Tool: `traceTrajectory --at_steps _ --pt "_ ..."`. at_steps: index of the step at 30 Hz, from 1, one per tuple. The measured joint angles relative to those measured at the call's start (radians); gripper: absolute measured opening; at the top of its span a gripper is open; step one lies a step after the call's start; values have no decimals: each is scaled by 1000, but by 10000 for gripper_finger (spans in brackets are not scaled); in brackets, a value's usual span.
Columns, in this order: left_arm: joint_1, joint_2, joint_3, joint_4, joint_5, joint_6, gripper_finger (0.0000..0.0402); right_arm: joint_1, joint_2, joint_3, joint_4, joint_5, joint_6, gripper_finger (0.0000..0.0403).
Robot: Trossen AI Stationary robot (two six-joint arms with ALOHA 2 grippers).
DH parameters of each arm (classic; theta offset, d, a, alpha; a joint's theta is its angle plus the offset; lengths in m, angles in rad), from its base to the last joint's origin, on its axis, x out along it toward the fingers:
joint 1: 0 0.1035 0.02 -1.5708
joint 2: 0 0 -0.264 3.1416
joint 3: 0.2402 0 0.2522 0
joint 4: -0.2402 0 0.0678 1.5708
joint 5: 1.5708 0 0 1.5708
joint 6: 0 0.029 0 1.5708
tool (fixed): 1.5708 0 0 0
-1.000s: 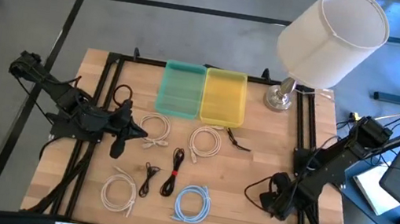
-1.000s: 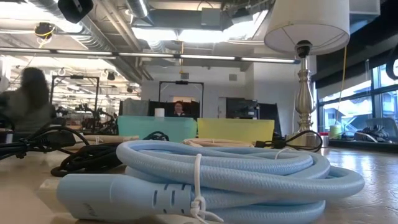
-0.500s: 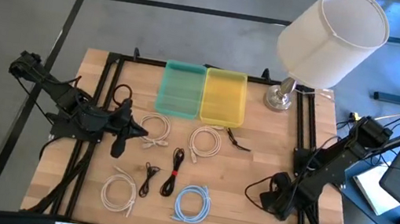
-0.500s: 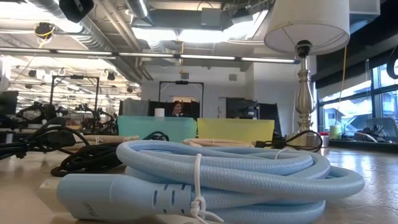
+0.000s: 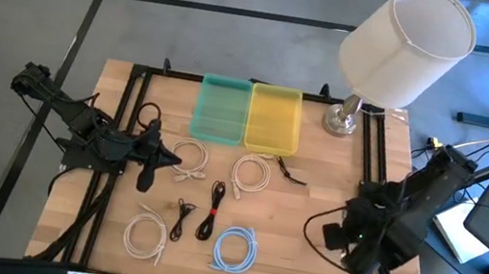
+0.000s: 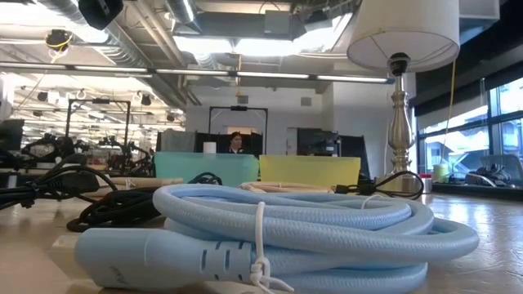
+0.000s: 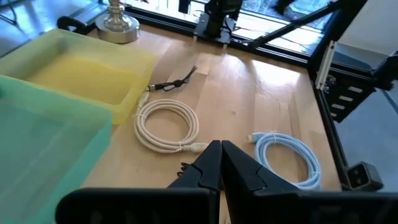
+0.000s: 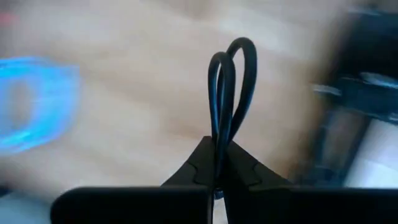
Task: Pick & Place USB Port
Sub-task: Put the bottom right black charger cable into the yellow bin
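Cable in pale blue fills the low view's foreground, hiding the coils that only the high view lays out on the table: white cables, black cables and, beyond them, a green bin touching a yellow bin beside the lamp. The right gripper, near the table's right edge, is clamped on a loop of black cable; the left gripper sits pressed together and empty at the left edge.
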Motion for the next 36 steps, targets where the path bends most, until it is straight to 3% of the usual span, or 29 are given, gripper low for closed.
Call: traceTrajectory --at_steps 6,8,9,14,17,21,27,32,36 --pt "0 0 0 -5 -38 29 3 -78 63 197 121 667 -432 6" --pt "0 0 0 -4 -51 34 3 -126 72 238 236 788 -665 6" --pt "0 0 0 -4 -52 34 3 -156 71 250 297 787 -783 6" --pt "0 0 0 -3 -52 45 3 -339 77 220 682 513 -1378 6" --pt "0 0 0 -3 -54 62 3 -471 78 199 812 332 -1583 6" --pt "0 0 0 -3 -58 64 3 -667 79 162 794 251 -1651 6" --pt "0 0 0 -6 -69 70 3 -955 123 82 912 -15 -1734 6" --pt "0 0 0 -7 -94 71 3 -1120 193 48 970 -19 -1792 6" --pt "0 0 0 -7 -103 71 3 -1221 249 40 983 -90 -1798 6"
